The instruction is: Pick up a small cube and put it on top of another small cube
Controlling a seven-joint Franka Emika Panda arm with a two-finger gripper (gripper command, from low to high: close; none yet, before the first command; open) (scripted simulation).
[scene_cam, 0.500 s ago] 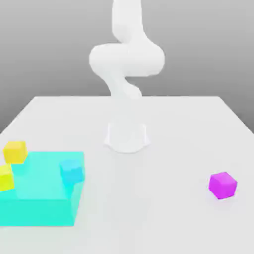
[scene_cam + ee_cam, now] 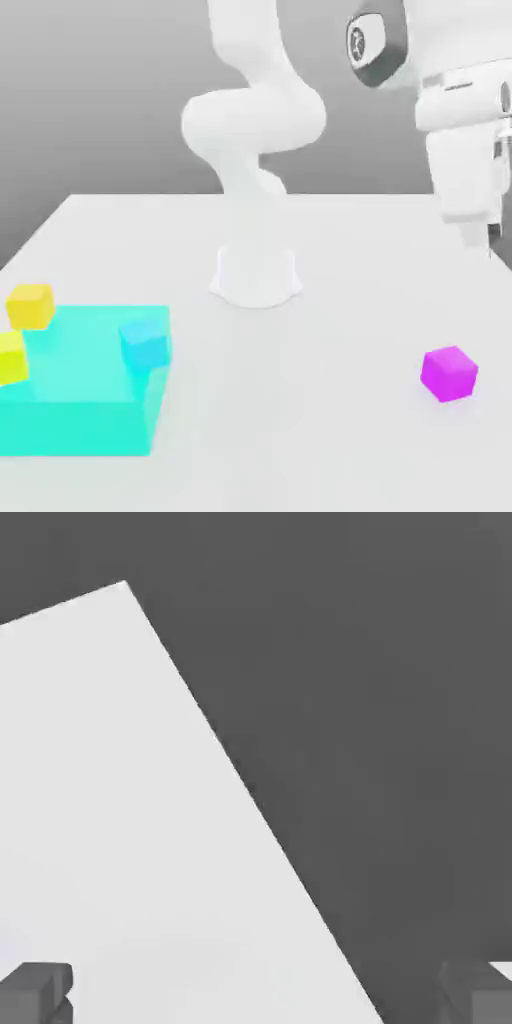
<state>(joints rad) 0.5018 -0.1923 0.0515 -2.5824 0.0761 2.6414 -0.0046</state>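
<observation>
The empty gripper [image 2: 480, 232], fingers spread wide, is seen high over the worktop [image 2: 330, 430], with the small magenta-purple cube [image 2: 449, 373] resting well below it.

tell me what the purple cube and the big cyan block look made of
Purple cube: opaque matte solid, plastic-like; flat even shading, no glints. Big cyan block: opaque, matte, plastic-looking; a cyan cube sits on top of it. Rendered, so only a guess.
</observation>
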